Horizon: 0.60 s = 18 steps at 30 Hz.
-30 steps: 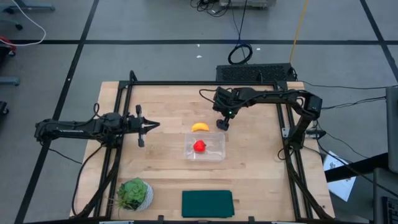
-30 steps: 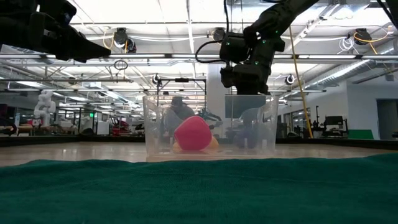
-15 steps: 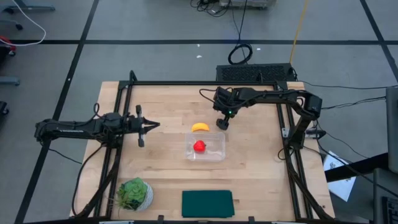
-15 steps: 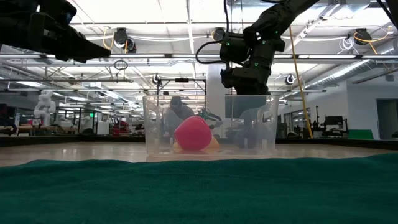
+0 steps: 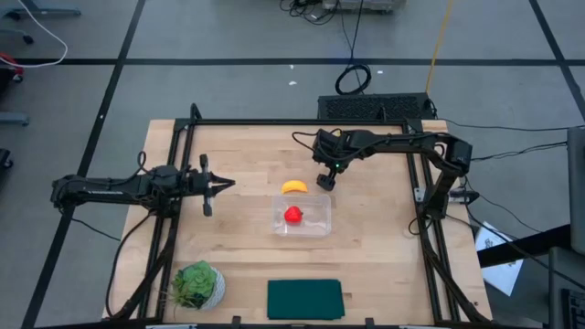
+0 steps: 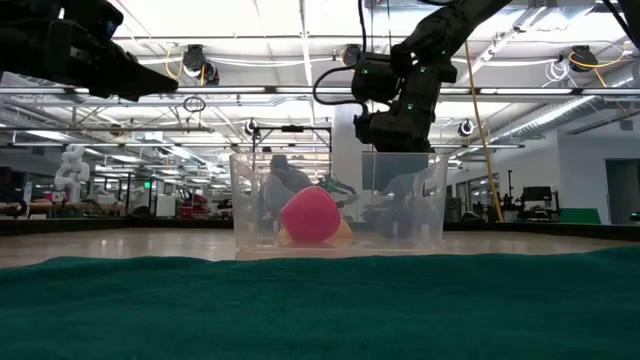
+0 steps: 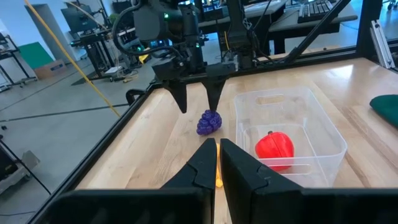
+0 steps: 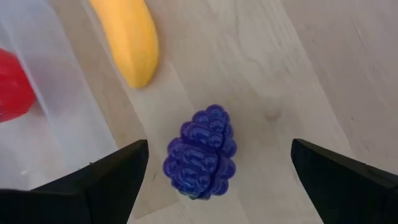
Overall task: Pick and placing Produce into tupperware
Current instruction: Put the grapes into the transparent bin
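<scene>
The right gripper (image 7: 196,99) hangs with its fingers spread wide above the purple grapes (image 8: 202,152), at the far right corner of the tupperware (image 5: 315,224). In the last second almost nothing has changed, so the grasp is not yet made. The red fruit (image 5: 292,215) lies inside; the banana (image 5: 293,186) lies just behind the far wall. The left gripper (image 5: 212,188) waits on the left, fingers nearly closed.

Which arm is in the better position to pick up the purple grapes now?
The right. Its hand hangs open directly above the purple grapes, beside the tupperware. The left hand waits shut, farther off.
</scene>
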{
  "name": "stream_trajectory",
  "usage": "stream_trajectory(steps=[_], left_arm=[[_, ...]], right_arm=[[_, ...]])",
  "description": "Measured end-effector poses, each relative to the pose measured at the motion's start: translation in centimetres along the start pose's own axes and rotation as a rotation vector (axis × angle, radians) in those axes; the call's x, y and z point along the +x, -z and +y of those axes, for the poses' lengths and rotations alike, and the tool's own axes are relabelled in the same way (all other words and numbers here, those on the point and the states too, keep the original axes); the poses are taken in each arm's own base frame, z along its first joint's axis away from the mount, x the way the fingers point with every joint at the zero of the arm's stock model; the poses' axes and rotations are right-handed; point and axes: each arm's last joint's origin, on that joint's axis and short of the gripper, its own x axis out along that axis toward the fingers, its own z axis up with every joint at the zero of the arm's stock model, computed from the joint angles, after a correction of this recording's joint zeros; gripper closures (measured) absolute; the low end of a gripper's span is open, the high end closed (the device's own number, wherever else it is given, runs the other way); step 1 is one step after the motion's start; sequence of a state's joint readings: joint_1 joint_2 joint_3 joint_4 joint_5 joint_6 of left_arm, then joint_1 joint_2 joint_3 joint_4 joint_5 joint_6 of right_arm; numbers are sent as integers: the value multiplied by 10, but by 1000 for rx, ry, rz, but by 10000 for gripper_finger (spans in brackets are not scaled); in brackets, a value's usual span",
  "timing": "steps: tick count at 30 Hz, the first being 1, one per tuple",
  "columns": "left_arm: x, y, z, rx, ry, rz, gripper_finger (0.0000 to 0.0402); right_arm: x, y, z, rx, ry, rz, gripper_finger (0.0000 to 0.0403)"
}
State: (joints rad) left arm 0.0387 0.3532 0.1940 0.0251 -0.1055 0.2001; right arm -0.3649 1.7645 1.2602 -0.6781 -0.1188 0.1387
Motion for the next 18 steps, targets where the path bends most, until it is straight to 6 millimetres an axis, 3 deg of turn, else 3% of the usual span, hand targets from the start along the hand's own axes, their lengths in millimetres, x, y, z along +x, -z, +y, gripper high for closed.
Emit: stream_trajectory(steps=[11,18], left_arm=[[0,1,0,-1,2,10,376],[0,2,0,0,5,24,376]], right_arm=[[22,0,-1,-7,23,48,16],[24,4,-1,-13,22,68,16]])
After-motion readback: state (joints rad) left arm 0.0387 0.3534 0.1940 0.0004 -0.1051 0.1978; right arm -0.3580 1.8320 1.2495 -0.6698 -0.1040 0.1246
